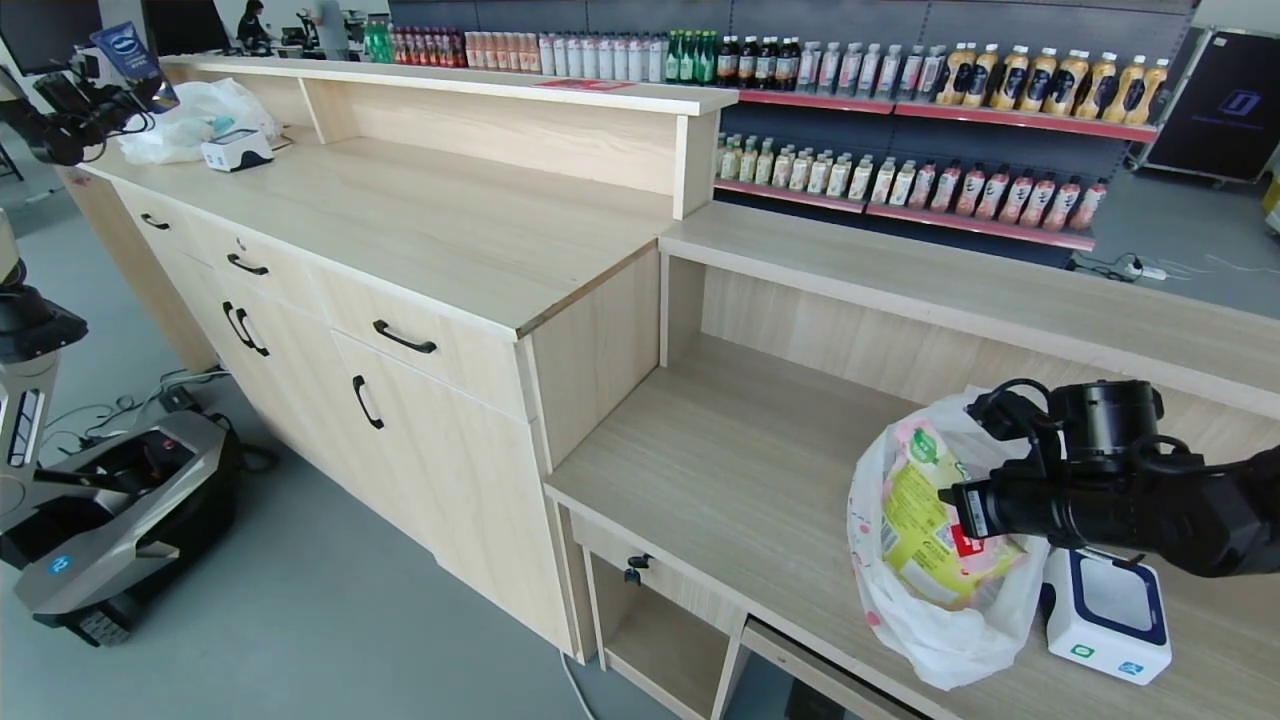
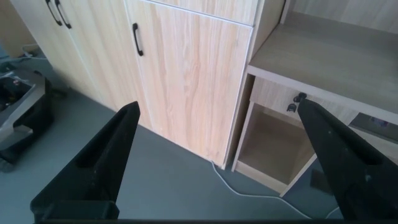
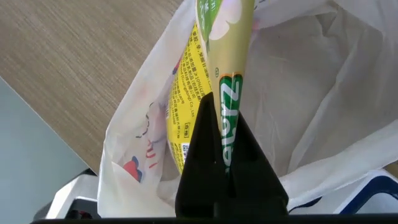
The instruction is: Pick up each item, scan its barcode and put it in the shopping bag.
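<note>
Tightly — right hand [image 3: 222,111] pinches snack packet [image 3: 219,37] in bag [image 3: 323,112].

Bottled drinks [image 1: 1010,75] fill shelves [image 1: 985,227] behind a wooden counter [image 1: 400,220].

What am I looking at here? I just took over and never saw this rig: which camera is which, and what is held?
It is a two-armed robot at a counter. The wide picture comes from its head, looking down; the other two come from cameras on its wrists. The right gripper is clamped on a green and yellow snack packet, holding it in the mouth of the white shopping bag on the counter. The white and blue box beside the bag is likely the barcode scanner. The right wrist view looks into that bag. The left gripper is open, empty, and hangs over the floor by the cabinet doors.
</note>
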